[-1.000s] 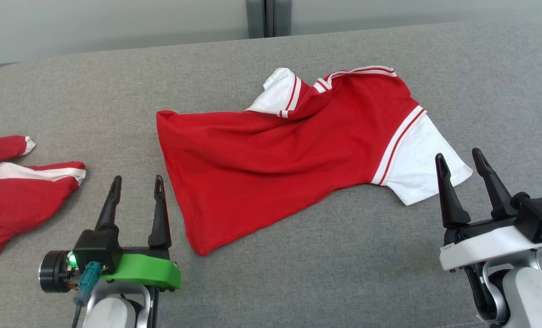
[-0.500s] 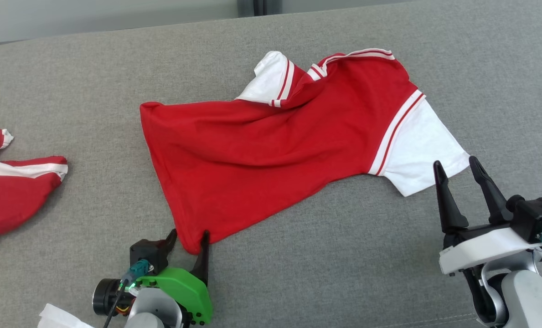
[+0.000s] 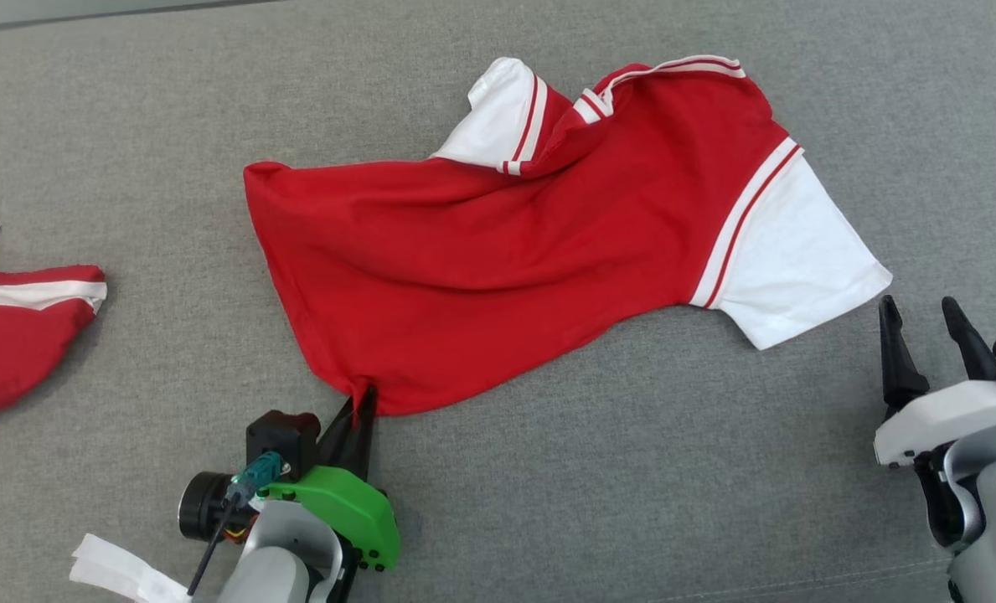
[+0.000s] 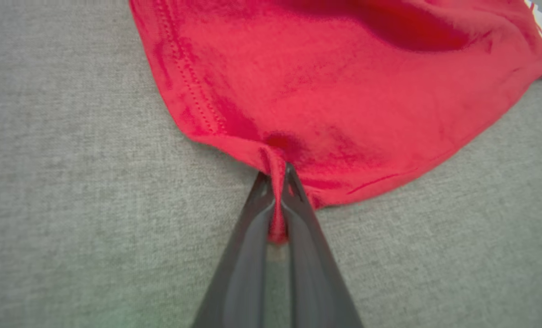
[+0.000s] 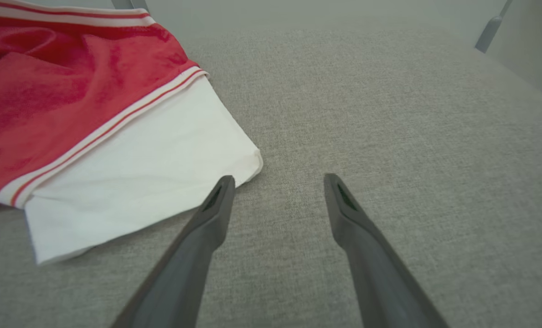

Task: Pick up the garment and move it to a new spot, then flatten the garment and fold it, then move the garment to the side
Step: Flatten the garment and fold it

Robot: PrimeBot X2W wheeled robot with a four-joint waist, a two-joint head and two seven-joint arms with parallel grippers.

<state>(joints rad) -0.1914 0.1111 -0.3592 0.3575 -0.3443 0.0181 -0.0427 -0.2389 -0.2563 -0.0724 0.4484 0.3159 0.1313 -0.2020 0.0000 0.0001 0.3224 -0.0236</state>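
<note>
Now the left end effector (image 3: 366, 394) pinches the garment (image 3: 506, 243) at its lower-left corner (maybe one layer). Lift slowly; the right end effector (image 3: 918, 303) hangs spread.

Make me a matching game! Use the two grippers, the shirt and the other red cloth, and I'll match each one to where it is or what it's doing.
Things:
1. left gripper
2. right gripper
3. shirt
4. red cloth

Places or states:
a. open, beside the white sleeve
b. shut on the shirt's bottom corner
c. far left, partly out of the head view
d. lying rumpled in the middle

Pairs: 1-b, 2-a, 3-d, 4-c
</note>
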